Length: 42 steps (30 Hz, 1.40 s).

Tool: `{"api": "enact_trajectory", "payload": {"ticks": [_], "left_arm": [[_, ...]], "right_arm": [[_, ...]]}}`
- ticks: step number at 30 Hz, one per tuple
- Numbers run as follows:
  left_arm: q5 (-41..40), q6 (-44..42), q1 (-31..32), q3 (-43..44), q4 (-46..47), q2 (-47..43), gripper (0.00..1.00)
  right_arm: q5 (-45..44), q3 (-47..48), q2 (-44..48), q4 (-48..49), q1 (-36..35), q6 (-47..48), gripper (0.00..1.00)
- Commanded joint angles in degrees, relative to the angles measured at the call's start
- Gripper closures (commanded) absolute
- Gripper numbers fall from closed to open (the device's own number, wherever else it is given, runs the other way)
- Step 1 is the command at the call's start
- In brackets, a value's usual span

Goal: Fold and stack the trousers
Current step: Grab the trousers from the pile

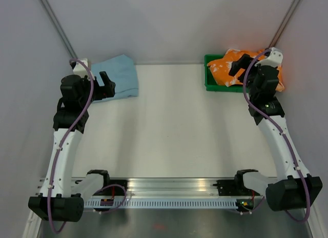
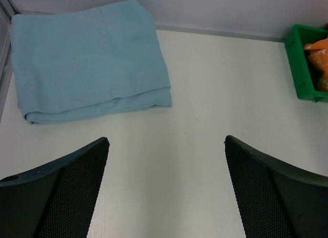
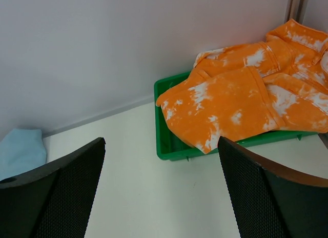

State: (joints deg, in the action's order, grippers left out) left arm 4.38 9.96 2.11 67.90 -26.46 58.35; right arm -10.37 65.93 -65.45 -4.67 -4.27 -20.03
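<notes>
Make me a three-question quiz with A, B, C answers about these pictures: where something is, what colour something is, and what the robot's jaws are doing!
1. Where are the orange trousers?
A. in the green bin
B. on the floor
C. on a hook

2. What colour is the folded cloth?
A. red
B. light blue
C. black

3. How do both arms' jaws stand?
A. shut
B. gripping the trousers
C. open

Answers:
1 A, they are heaped in it and spill over its rim.
2 B, the left wrist view shows it pale blue.
3 C, each wrist view shows a wide gap with nothing between.
</notes>
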Motion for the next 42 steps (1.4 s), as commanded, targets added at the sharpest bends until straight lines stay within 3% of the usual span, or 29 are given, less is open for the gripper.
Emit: {"api": "enact_trajectory", "payload": {"ticks": [1, 9, 17, 22, 28, 36, 42], "left_arm": [[-0.95, 0.24, 0.09, -0.31, 2.55, -0.6, 0.0], [1.15, 0.15, 0.09, -0.49, 3.16, 1.68, 0.0], [0.27, 0.15, 0.09, -4.09, 6.5, 2.56, 0.0], [0.72, 0.06, 0.09, -3.74, 7.64, 4.49, 0.0], [0.1, 0.94, 0.09, -2.95, 8.35, 6.87, 0.0], [0.45, 3.05, 0.09, -2.6, 9.58, 9.85, 0.0], [1.33, 3.23, 0.09, -1.46, 9.76, 12.05, 0.0]], "right_arm": [[-2.37, 1.03, -1.78, 0.45, 0.05, 0.43, 0.02], [-10.97, 7.8, -11.0, -8.95, 0.23, -3.25, 0.02], [-7.65, 30.2, -32.79, -17.55, 9.89, -3.96, 0.02], [-12.04, 42.76, -44.91, -22.91, 11.13, -2.9, 0.02], [-11.34, 42.7, -51.79, -21.44, 12.18, -3.87, 0.02], [-1.94, 38.48, -56.09, -13.09, 15.08, -2.38, 0.02], [-0.44, 41.99, -62.24, -11.86, 15.52, -0.01, 0.04]]}}
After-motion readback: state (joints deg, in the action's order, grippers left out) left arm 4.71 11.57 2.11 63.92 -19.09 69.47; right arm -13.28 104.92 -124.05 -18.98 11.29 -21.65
